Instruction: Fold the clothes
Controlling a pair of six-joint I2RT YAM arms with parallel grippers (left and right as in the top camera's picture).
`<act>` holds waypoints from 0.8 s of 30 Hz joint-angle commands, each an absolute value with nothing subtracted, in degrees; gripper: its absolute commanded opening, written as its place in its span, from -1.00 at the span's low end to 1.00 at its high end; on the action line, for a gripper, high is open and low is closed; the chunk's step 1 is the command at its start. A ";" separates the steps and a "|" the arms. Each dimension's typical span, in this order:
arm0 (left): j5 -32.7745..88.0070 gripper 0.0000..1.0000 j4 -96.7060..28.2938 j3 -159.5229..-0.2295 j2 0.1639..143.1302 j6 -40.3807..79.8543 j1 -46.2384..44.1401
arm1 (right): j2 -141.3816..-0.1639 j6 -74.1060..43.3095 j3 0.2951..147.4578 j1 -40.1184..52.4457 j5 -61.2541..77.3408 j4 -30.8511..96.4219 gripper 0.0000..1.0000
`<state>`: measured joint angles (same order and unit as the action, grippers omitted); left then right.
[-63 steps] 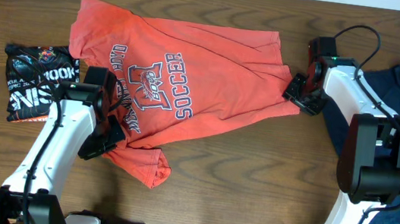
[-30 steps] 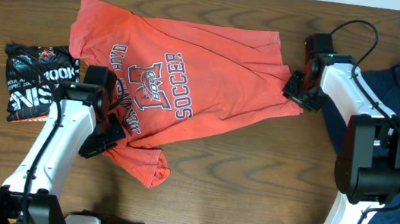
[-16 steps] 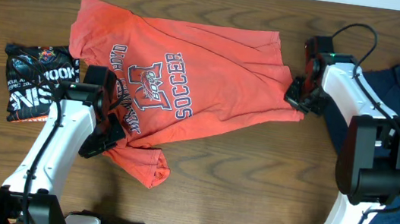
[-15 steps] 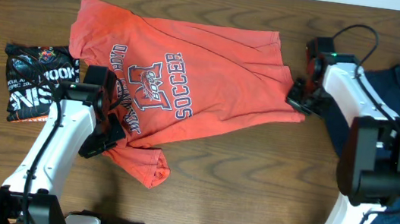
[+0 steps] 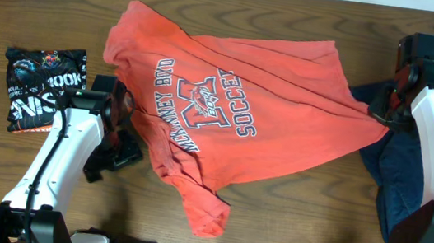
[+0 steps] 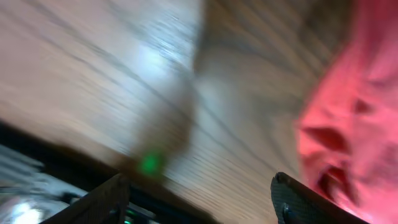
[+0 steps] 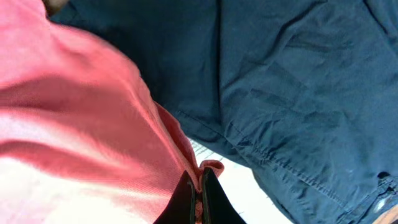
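Shirt edge in right pincer

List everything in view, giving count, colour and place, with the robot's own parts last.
T-shirt: 1, orange-red with navy print, mid-table, right edge overlapping the navy garment.
Folded shirt: 1, black with white lettering, table's left side.
Navy garment: 1, dark blue, crumpled, table's right side.
Table: 1, brown wood.
Left end effector: 1, black, open, beside the T-shirt's lower left edge.
Right end effector: 1, black, shut on the T-shirt's right edge.
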<state>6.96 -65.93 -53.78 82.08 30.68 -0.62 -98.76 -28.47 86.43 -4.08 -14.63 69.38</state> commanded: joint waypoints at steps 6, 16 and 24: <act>27.38 0.49 -60.77 -53.45 81.97 27.66 -9.65 | -99.77 -26.48 86.83 -3.88 -16.01 69.38 -0.98; 16.36 0.50 -52.29 -49.93 82.26 41.93 -18.81 | -99.77 -26.46 86.83 -3.88 -15.99 69.76 -0.98; 15.73 -0.63 -43.31 -45.93 84.99 42.72 -18.65 | -99.77 -25.80 86.83 -3.84 -14.98 69.87 -0.98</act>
<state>17.41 -43.83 -46.09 84.36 41.82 -18.61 -99.00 -26.94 86.43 -4.10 -14.76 69.67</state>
